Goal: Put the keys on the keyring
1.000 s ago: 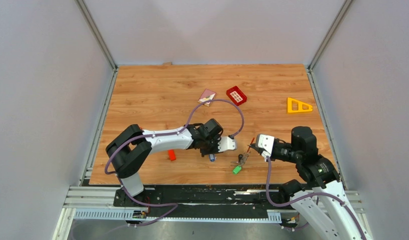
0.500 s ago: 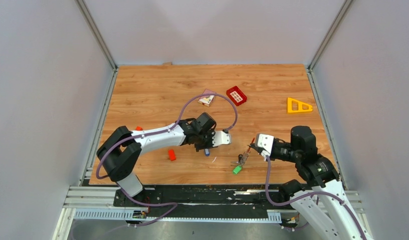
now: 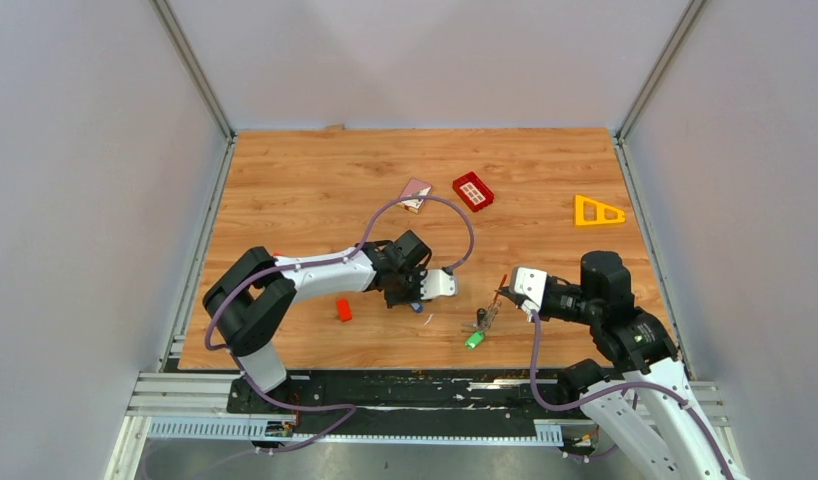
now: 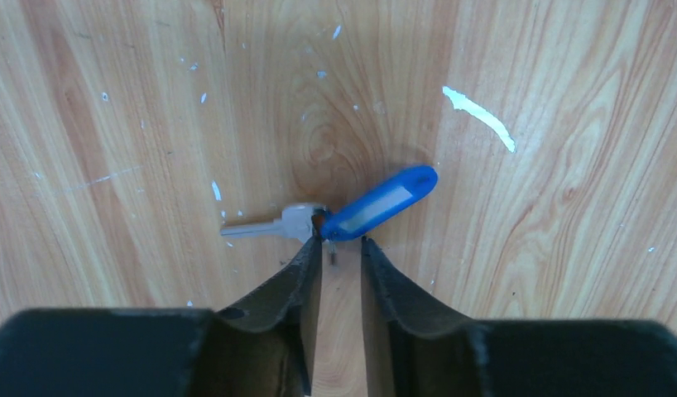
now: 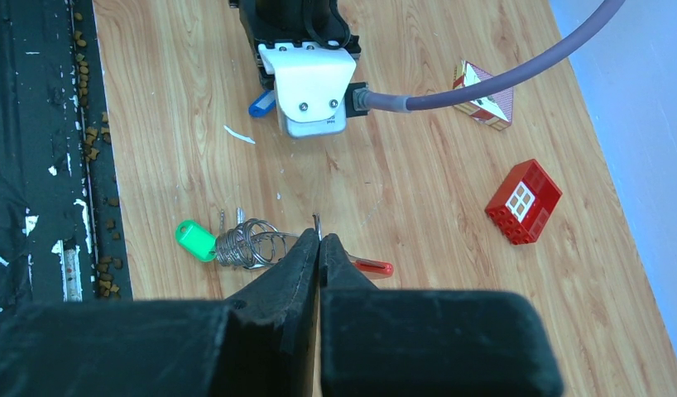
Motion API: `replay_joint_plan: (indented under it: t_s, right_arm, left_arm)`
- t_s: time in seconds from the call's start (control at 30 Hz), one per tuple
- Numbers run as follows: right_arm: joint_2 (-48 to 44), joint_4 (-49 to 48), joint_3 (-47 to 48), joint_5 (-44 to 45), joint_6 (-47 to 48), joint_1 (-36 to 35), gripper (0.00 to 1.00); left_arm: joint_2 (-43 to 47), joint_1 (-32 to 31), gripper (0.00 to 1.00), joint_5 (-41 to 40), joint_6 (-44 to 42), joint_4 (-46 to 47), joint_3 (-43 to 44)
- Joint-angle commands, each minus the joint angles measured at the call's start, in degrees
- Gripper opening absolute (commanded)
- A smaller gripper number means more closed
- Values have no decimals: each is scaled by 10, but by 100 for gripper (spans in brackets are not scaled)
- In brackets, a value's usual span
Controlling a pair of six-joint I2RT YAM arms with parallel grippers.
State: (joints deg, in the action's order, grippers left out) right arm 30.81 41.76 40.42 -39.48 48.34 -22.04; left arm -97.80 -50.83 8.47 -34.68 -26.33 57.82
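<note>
Left wrist view shows me what the overhead mostly hides: the blue-tagged key (image 4: 376, 203) lies flat on the table (image 4: 525, 273), just ahead of the left gripper (image 4: 342, 248), whose jaws are slightly parted and empty. In the right wrist view, the right gripper (image 5: 319, 241) is pressed together on the keyring (image 5: 251, 244), with the green-tagged key (image 5: 194, 240) beside its coil.

A house-shaped block (image 3: 416, 195) and red window brick (image 3: 473, 191) lie beyond the left tool (image 3: 415, 304), a yellow triangle frame (image 3: 598, 211) beyond the right tool (image 3: 502, 296).
</note>
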Motion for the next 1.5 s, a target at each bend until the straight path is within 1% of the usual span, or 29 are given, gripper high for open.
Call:
replay_joint_plan:
  t_s: [0.0,0.1,0.23,0.47,0.6,0.7,0.87,0.97,1.1,1.27,1.47]
  right_arm:
    - [-1,-22,7,-8,8,2,0]
    - [0,-23,6,-8,8,2,0]
    - [0,-23,6,-9,8,2,0]
    - [3,-26,5,-9,8,2,0]
    - [3,-26,4,-9,8,2,0]
    - [3,-26,4,-9,8,2,0]
    - [3,-25,4,-9,7,2,0]
    - [3,-25,4,-9,7,2,0]
    - [3,-24,4,-9,7,2,0]
    - [2,-23,4,-9,8,2,0]
    - [1,-23,4,-10,8,2,0]
  left_arm:
    - [37,11,36,9,-10,-8,-15]
    - [56,20,47,18,-12,-8,-22]
    - [80,36,55,32,-19,-3,-32]
    - [68,43,58,86,-17,0,-20]
    - [54,40,61,116,1,15,-21]
    - [44,28,64,97,11,41,-27]
    - [26,8,65,52,22,68,-29]
    - [21,6,62,34,24,73,-26]
    - [20,7,55,24,19,72,-27]
    - [14,7,43,20,13,55,-18]
    - [9,7,30,18,9,49,-12]
